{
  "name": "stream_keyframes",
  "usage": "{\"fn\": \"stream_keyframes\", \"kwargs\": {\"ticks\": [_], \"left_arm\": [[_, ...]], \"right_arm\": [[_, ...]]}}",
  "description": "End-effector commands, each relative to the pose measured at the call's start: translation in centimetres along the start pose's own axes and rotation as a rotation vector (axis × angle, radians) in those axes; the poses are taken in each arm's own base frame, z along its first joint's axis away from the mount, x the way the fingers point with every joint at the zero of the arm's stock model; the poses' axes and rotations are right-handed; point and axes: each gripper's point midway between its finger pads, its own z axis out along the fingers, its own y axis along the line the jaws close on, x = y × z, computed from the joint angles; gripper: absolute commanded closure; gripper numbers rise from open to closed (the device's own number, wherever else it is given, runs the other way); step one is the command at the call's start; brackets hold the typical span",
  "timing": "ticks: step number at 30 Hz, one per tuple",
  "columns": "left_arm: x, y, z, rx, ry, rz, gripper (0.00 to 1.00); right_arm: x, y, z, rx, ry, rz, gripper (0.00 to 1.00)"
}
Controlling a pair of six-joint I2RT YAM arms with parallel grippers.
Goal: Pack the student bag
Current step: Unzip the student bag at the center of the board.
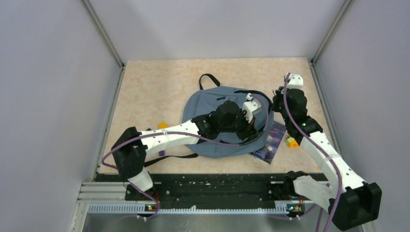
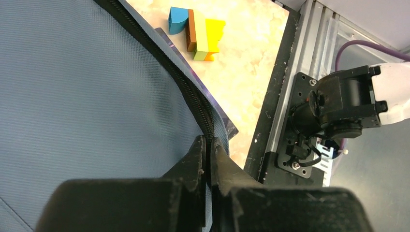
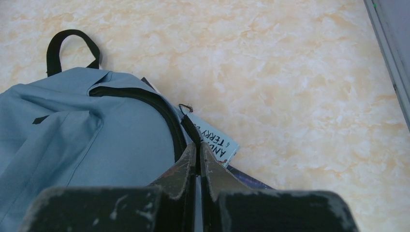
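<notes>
The bag [image 1: 200, 104] lies flat in the middle of the table [image 1: 154, 87], its loop pointing away from the arms. Both pincers pinch its zipper rim: the left gripper [image 2: 208, 145] on the near stretch, the right gripper [image 3: 197, 147] farther up, by the pull. The step looks like opening the mouth. Next, the 2 grips need to lift and draw apart without slipping off the thin seam. A book [image 3: 218, 143] lies partly under the bag's right edge, likely pinned. Blocks [image 2: 200, 36] sit just beyond it, and 1 yellow piece [image 1: 163, 125] lies left of the bag.
</notes>
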Motion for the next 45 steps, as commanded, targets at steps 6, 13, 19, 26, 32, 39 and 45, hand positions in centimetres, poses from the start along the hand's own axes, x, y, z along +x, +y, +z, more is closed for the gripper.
{"fn": "stream_keyframes", "kwargs": {"ticks": [6, 13, 19, 26, 32, 39, 45], "left_arm": [[0.3, -1.1, -3.0, 0.036, 0.011, 0.091, 1.0], [1.7, -1.7, -5.1, 0.06, 0.055, 0.113, 1.0], [1.5, -2.2, -7.8, 0.057, 0.015, 0.141, 1.0], [1.7, -1.4, -10.8, -0.024, -0.02, 0.154, 1.0], [1.5, -0.3, -13.5, -0.111, -0.071, 0.165, 1.0], [0.3, 0.5, -16.5, -0.185, -0.155, 0.169, 1.0], [0.0, 1.3, -17.4, -0.226, -0.161, 0.167, 1.0]], "right_arm": [[-2.5, -0.7, 0.2, 0.031, -0.074, 0.026, 1.0], [-1.2, -0.5, 2.1, 0.056, 0.003, 0.012, 1.0], [-0.1, -0.3, 4.5, 0.075, 0.048, 0.0, 1.0], [1.4, 0.5, 7.8, 0.072, 0.094, 0.0, 1.0], [1.9, 1.5, 10.1, 0.045, 0.112, 0.012, 1.0], [2.4, 2.5, 12.1, 0.024, 0.128, 0.026, 1.0], [1.6, 3.5, 12.1, -0.024, 0.1, 0.057, 1.0]]}}
